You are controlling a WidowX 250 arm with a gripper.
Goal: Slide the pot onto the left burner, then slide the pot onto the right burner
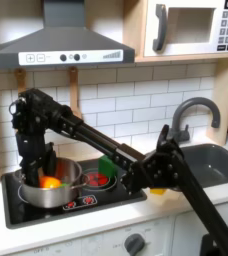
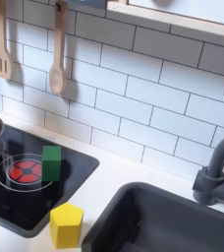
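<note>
Pincer point(image 1: 36, 172) sits down inside the pot point(image 1: 48, 184) on the left burner point(image 1: 31, 192), closure unclear to us; we risk tipping it sliding toward the right burner point(image 1: 96, 181).

The black cooktop point(image 1: 16, 215) carries the pot point(image 1: 48, 186) on its left burner in the first exterior view, a green block point(image 2: 51, 162) standing beside the right burner point(image 2: 24, 171).

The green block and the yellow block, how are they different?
The green block stands on the black cooktop, next to the red burner; the yellow block sits off the cooktop, on the white counter near the sink. The green block looks like a plain box; the yellow block has angled top corners. Both are small, solid-coloured toy blocks.
</note>
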